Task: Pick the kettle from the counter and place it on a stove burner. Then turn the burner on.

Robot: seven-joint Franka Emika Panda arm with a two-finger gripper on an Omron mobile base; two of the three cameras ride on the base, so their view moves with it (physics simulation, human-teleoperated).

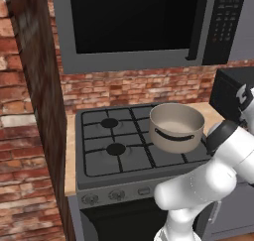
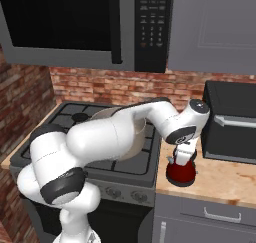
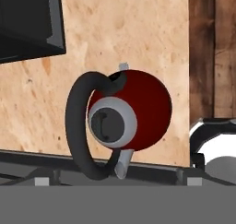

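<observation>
Nearby, beige pot (image 1: 177,127) on stove (image 1: 99,158), empty

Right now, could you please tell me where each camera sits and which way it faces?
Left base view: behind the arm's left, looking forward and down at the stove, beige pot and microwave; white arm lower right.
Right base view: behind the arm's right, facing the counter; arm reaches over the red kettle.
Hand view: on the hand, looking down at the kettle.
Both base views share stove, pot and microwave.
</observation>
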